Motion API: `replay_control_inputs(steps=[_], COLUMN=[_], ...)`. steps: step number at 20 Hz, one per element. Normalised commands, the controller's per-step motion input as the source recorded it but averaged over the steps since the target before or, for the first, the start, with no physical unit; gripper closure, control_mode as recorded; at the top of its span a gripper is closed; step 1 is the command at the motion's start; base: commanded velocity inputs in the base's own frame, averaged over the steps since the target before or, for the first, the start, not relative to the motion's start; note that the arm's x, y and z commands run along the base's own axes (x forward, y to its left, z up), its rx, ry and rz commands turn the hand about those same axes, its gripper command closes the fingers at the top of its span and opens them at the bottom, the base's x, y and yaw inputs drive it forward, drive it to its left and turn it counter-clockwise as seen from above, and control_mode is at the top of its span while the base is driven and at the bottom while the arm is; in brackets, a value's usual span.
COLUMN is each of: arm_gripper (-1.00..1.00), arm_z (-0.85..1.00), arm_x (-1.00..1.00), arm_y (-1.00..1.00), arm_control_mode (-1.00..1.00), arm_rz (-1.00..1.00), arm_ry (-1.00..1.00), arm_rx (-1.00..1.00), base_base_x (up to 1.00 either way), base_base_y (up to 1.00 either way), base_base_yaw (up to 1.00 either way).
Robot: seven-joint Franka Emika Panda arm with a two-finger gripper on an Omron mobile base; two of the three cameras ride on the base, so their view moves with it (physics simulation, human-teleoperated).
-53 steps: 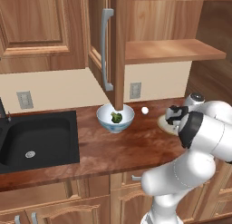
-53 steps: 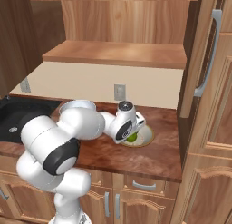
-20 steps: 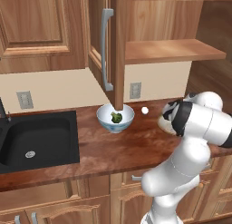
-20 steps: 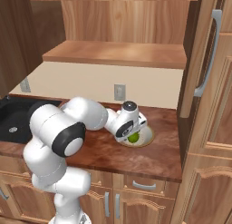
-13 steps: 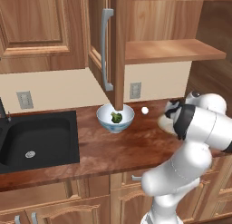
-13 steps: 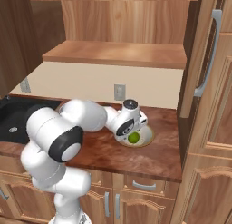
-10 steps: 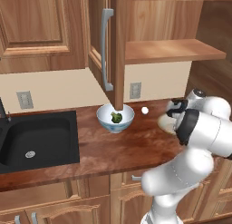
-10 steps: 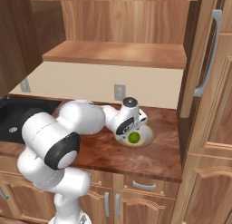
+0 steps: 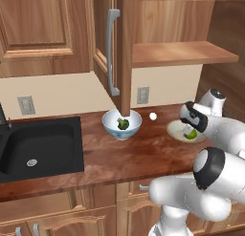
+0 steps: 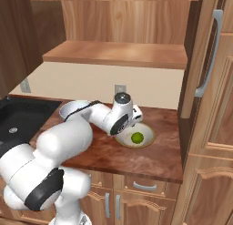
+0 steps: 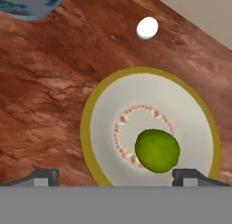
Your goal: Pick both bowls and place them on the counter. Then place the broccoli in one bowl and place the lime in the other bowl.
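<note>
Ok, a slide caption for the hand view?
Open pincer above the lime in the shallow beige bowl, white ball beyond.

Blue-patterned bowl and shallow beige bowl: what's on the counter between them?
A small white ball sits between the blue-patterned bowl and the beige bowl, seen in the left base view.

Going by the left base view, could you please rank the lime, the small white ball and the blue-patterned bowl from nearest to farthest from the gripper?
1. The smooth bright green lime, in the shallow beige bowl just below the open gripper.
2. The small white ball, on the counter to the gripper's left.
3. The deep white blue-patterned bowl, holding the dark green broccoli, farther left.
</note>
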Motion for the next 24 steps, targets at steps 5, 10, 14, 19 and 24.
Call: replay_control_inputs(steps=[5,10,14,19,24], arm_gripper=[-1.00,-1.00,-1.00,-1.00,-1.00], arm_z=[0.57,0.53,0.49,0.52,0.53], arm_x=[-0.43,-0.49,-0.49,-0.47,-0.46], arm_y=[0.26,0.25,0.23,0.25,0.25], arm_control_mode=[-1.00,-1.00,-1.00,-1.00,-1.00], arm_rz=[-0.20,-0.25,-0.24,-0.25,-0.24], arm_ry=[0.00,0.00,0.00,0.00,0.00], arm_rx=[0.08,0.14,0.15,0.11,0.09], base_base_x=[0.00,0.00,0.00,0.00,0.00], base_base_y=[0.00,0.00,0.00,0.00,0.00], base_base_yaw=[0.00,0.00,0.00,0.00,0.00])
